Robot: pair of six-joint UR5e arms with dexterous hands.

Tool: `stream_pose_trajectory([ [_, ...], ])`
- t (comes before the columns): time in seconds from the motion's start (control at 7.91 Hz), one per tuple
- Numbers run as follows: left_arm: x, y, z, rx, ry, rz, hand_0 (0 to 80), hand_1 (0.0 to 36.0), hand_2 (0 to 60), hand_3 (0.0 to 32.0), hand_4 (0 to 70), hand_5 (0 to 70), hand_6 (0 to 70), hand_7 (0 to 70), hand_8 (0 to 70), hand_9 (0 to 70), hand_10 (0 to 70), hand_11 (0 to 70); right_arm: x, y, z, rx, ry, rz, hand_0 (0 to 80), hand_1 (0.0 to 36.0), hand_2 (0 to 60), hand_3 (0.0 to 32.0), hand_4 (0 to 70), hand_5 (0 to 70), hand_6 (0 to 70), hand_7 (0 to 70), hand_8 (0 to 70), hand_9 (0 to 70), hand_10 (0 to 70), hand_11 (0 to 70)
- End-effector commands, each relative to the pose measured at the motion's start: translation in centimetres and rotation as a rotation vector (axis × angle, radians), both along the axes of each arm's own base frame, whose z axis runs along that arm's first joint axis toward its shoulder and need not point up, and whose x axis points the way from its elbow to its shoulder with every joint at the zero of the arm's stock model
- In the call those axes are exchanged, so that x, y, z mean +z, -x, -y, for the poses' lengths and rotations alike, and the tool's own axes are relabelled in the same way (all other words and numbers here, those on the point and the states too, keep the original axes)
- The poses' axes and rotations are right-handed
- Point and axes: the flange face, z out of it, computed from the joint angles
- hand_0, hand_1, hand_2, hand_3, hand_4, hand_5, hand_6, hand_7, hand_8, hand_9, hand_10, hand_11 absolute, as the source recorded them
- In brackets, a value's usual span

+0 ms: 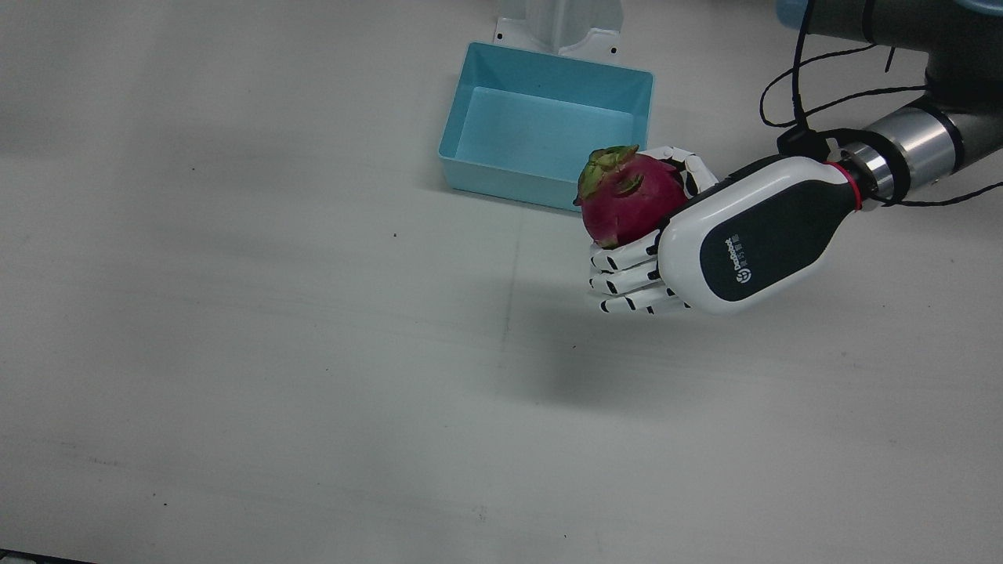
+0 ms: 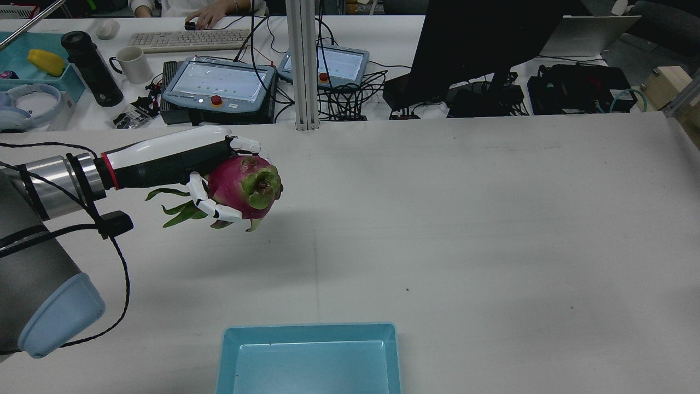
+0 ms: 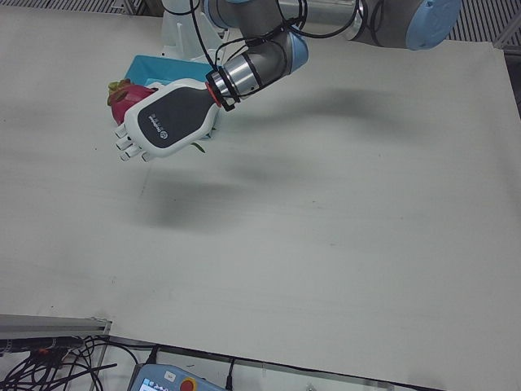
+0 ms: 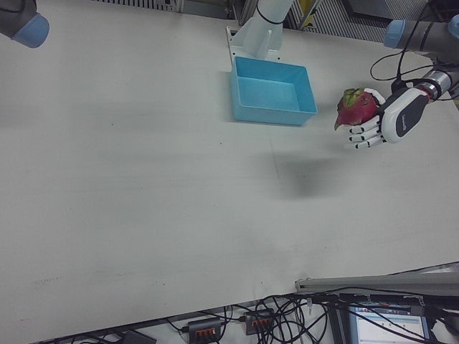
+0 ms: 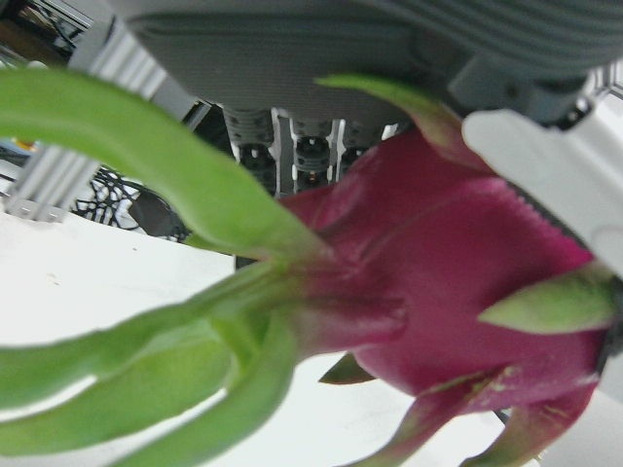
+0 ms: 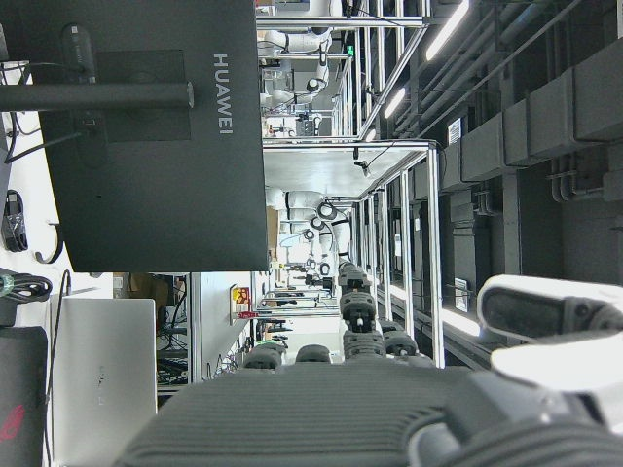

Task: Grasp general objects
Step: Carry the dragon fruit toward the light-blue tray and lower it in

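A magenta dragon fruit with green scales is held in my left hand, whose fingers wrap around it. Hand and fruit hang above the table, just beside the near right corner of the light blue bin; their shadow lies apart on the tabletop. In the rear view the fruit sits in the hand with green leaves trailing underneath. The left hand view is filled by the fruit. My right hand shows only in its own view, fingers spread and holding nothing.
The blue bin has nothing in it and stands by the arms' pedestal. Black cables loop off the left wrist. Behind the table are a monitor, two teach pendants and a person's hand at a keyboard.
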Motion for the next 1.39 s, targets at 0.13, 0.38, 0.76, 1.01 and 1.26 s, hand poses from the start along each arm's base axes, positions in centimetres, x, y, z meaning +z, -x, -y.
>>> stream_pose_trajectory([
  [0.13,-5.0,-5.9,-7.8,0.165,-0.118,-0.047,35.2,9.2,49.1,0.0,21.0,70.0,28.7,47.8,21.7,32.8,30.9,44.7,0.0,0.0,0.0,0.000,0.000,0.000,0.0,0.0,0.0,0.0,0.0,0.0,0.0,0.0,0.0,0.0,0.0,0.0],
  [0.38,-4.3,-10.9,-13.0,0.246,-0.164,0.037,37.5,10.3,50.8,0.0,21.4,70.0,28.7,47.6,21.6,32.8,31.3,45.3,0.0,0.0,0.0,0.000,0.000,0.000,0.0,0.0,0.0,0.0,0.0,0.0,0.0,0.0,0.0,0.0,0.0,0.0],
  [0.76,-3.8,-12.8,-14.9,0.257,-0.198,0.078,38.3,11.0,49.8,0.0,20.5,70.0,27.2,46.4,20.3,31.2,30.5,44.4,0.0,0.0,0.0,0.000,0.000,0.000,0.0,0.0,0.0,0.0,0.0,0.0,0.0,0.0,0.0,0.0,0.0,0.0],
  [1.01,-3.3,-15.2,-17.3,0.300,-0.222,0.107,39.2,12.0,48.5,0.0,19.4,70.0,23.2,44.3,16.9,27.0,27.6,40.7,0.0,0.0,0.0,0.000,0.000,0.000,0.0,0.0,0.0,0.0,0.0,0.0,0.0,0.0,0.0,0.0,0.0,0.0],
  [1.26,-2.5,-15.9,-17.3,0.309,-0.210,0.126,46.5,11.8,17.9,0.0,13.1,38.9,11.0,29.4,5.2,10.2,21.0,31.8,0.0,0.0,0.0,0.000,0.000,0.000,0.0,0.0,0.0,0.0,0.0,0.0,0.0,0.0,0.0,0.0,0.0,0.0],
])
